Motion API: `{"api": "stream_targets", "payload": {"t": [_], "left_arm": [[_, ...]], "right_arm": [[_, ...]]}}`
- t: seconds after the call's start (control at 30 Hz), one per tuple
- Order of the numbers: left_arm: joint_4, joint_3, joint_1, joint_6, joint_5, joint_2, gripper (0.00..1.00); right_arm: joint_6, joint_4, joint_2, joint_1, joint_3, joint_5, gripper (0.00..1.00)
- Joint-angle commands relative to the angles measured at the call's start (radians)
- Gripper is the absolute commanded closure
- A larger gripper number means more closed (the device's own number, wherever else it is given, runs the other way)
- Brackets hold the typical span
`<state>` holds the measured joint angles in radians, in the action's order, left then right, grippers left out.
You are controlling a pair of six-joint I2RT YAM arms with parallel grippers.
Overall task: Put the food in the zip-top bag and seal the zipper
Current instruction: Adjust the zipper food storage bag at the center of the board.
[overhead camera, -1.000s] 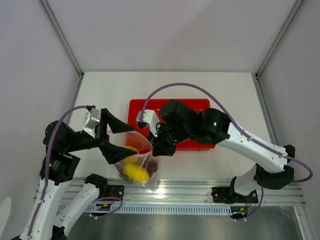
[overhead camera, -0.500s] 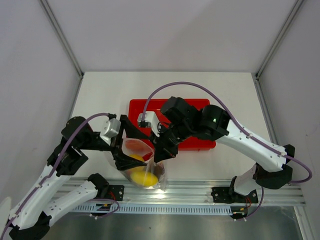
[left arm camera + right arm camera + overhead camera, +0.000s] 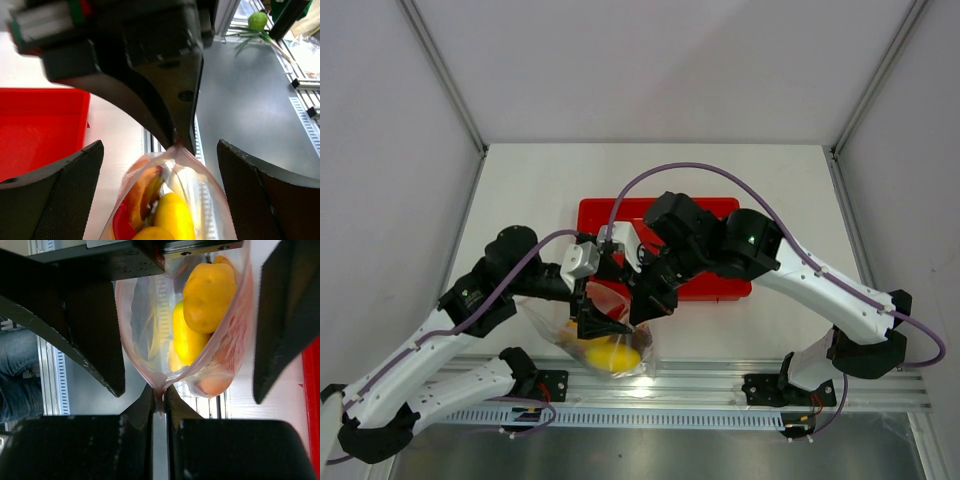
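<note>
Right tool is clamped on the zipper of the zip-top bag. Left tool is held wide astride the mouth; the strip should be pinched squarely.

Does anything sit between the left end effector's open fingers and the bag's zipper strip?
Nothing visible does. The left end effector is open, with one finger on each side of the bag at its mouth, and the gaps to the zipper hold nothing. The right end effector pinches the zipper's end, just past those fingertips.
</note>
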<state>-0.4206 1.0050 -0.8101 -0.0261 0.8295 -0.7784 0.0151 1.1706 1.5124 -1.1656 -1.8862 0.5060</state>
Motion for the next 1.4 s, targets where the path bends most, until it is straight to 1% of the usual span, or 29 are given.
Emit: {"api": "stream_targets", "payload": {"t": [0.0,0.1,0.13,0.2,0.23,0.3,0.33,0.47,0.57,0.6,0.67,0.7,0.8,0.83,0.87,0.9,0.93,1.0,1.03,1.1,1.2,1.27,1.3,1.37], "left_arm": [[-0.058,0.014,-0.018,-0.057,-0.015,0.013,0.06],[-0.104,0.01,-0.02,-0.063,-0.035,0.03,0.15],[-0.116,0.01,-0.02,-0.063,-0.036,0.037,0.19],[-0.145,0.014,-0.027,-0.06,-0.044,0.037,0.23],[-0.153,0.021,-0.032,-0.057,-0.049,0.034,0.28],[-0.178,0.029,-0.044,-0.052,-0.07,0.027,0.3],[-0.185,0.029,-0.049,-0.051,-0.085,0.022,0.33],[-0.202,0.064,-0.09,-0.037,-0.13,-0.001,0.37],[-0.207,0.078,-0.101,-0.028,-0.168,-0.019,0.45],[-0.213,0.092,-0.101,-0.025,-0.179,-0.027,0.53],[-0.228,0.096,-0.101,-0.021,-0.202,-0.035,0.59],[-0.231,0.098,-0.101,-0.02,-0.213,-0.039,0.67],[-0.237,0.099,-0.101,-0.006,-0.236,-0.039,0.78],[-0.238,0.101,-0.101,0.006,-0.245,-0.038,0.87],[-0.234,0.101,-0.101,0.012,-0.253,-0.039,0.92],[-0.231,0.101,-0.101,0.017,-0.262,-0.036,0.98],[-0.23,0.096,-0.101,0.017,-0.267,-0.032,1.0],[-0.224,0.092,-0.101,0.052,-0.294,-0.025,1.0],[-0.222,0.09,-0.101,0.066,-0.303,-0.018,1.0],[-0.205,0.083,-0.101,0.087,-0.351,-0.001,0.99],[-0.192,0.073,-0.101,0.141,-0.397,0.036,0.99],[-0.185,0.067,-0.101,0.172,-0.421,0.066,0.99],[-0.179,0.067,-0.101,0.192,-0.435,0.074,0.99],[-0.158,0.061,-0.101,0.268,-0.486,0.096,0.99]], "right_arm": [[-0.01,-0.011,-0.052,0.014,-0.013,0.008,1.0],[-0.01,0.011,-0.055,0.02,-0.011,-0.026,1.0],[-0.01,0.014,-0.057,0.023,-0.008,-0.032,1.0],[-0.007,0.027,-0.058,0.023,-0.011,-0.041,1.0],[-0.003,0.034,-0.058,0.021,-0.011,-0.043,1.0],[0.0,0.046,-0.054,0.02,-0.011,-0.069,1.0],[0.003,0.055,-0.052,0.015,-0.014,-0.086,1.0],[0.011,0.098,-0.031,-0.009,-0.024,-0.129,1.0],[0.013,0.107,-0.02,-0.025,-0.033,-0.149,1.0],[0.013,0.11,-0.024,-0.025,-0.036,-0.156,1.0],[0.013,0.115,-0.031,-0.023,-0.036,-0.178,1.0],[0.014,0.115,-0.038,-0.022,-0.037,-0.182,1.0],[0.016,0.115,-0.057,-0.017,-0.044,-0.207,1.0],[0.017,0.113,-0.066,-0.013,-0.047,-0.214,1.0],[0.016,0.1,-0.07,-0.006,-0.047,-0.221,0.99],[0.014,0.089,-0.075,-0.005,-0.045,-0.236,0.95],[0.005,0.054,-0.084,-0.002,-0.039,-0.247,0.79],[-0.01,0.003,-0.095,0.001,0.001,-0.296,0.7],[-0.01,-0.047,-0.1,0.003,0.016,-0.31,0.58],[-0.049,-0.097,-0.118,0.004,0.067,-0.371,0.48],[-0.09,-0.219,-0.17,0.012,0.14,-0.467,0.3],[-0.105,-0.267,-0.21,0.026,0.185,-0.466,0.29],[-0.113,-0.291,-0.256,0.033,0.237,-0.472,0.29],[-0.122,-0.389,-0.309,0.041,0.309,-0.475,0.28]]}}
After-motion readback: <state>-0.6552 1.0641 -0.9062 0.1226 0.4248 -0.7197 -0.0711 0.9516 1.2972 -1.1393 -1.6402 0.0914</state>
